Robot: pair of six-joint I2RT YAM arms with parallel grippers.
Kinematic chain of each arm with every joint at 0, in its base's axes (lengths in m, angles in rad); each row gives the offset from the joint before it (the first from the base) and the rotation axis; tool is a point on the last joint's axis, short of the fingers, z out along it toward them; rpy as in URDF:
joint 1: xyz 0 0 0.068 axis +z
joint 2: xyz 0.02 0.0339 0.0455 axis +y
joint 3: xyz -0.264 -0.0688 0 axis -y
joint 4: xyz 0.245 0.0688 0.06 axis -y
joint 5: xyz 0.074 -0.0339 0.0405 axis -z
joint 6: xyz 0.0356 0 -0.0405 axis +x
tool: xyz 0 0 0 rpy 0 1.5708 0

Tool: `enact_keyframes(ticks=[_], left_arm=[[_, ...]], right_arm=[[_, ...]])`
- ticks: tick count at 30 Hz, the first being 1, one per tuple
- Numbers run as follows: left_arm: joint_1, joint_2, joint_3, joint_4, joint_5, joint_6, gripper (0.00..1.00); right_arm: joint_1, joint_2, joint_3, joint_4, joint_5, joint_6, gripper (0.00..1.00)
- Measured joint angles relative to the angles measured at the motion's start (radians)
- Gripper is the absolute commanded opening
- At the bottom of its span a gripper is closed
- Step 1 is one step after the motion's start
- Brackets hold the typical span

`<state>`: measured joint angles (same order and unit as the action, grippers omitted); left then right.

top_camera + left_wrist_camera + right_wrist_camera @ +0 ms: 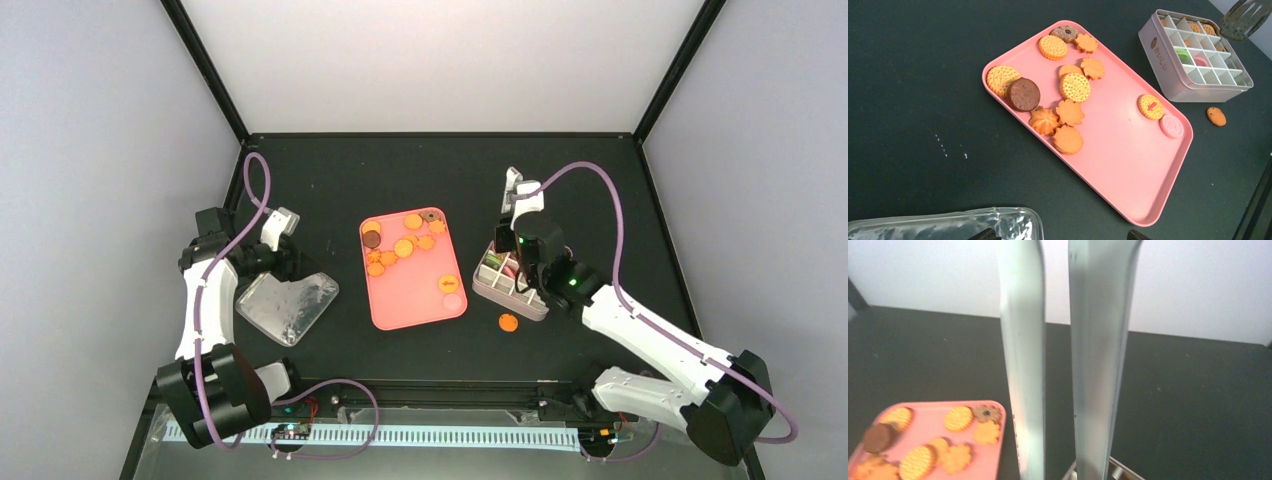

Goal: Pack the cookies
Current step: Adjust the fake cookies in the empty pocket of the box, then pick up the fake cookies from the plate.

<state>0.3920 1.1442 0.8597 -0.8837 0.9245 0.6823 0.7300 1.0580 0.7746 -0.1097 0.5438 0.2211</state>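
My R pincer (516, 218) is clamped on the metal tongs (1023, 365). The tong blades stand upright w/ a narrow gap btwn them, above the divided box (1173, 75). My L pincer (1059, 233) has its fingers wide apart and hangs over the left side of the table (908, 100), at the far edge of a clear plastic shell (948, 225).

Most of the cookies (1074, 87) lie on the pink tray (1128, 165), mid-table, bunched at its far end. They're orange + yellow, plus a dark brown one (1023, 94) by the tray's left rim, touching a yellow one. Two more sit apart nr the tray's near-right corner, just beside each other: a yellow one w/ red mark (1150, 107) and a pale pink one (1171, 125).

The box stands just right of the tray, toward the table's right edge. Some of its cells hold cookies: orange, green, pink. One loose orange cookie (1216, 116) lies on the table just by the box's near side.
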Motion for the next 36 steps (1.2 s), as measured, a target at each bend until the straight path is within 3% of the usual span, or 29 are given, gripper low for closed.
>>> enact_keyframes(ticks=[7, 18, 36], left_arm=[[0.0, 0.002, 0.013, -0.019, -0.019, -0.001, 0.69], [0.0, -0.005, 0.041, -0.067, -0.085, 0.02, 0.71], [0.0, -0.019, 0.04, -0.07, -0.082, 0.044, 0.72]], right_arm=[[0.012, 0.085, 0.111, 0.061, -0.104, 0.004, 0.35], [0.1, 0.428, 0.262, 0.138, -0.201, 0.014, 0.38], [0.21, 0.409, 0.088, 0.151, -0.179, 0.09, 0.41]])
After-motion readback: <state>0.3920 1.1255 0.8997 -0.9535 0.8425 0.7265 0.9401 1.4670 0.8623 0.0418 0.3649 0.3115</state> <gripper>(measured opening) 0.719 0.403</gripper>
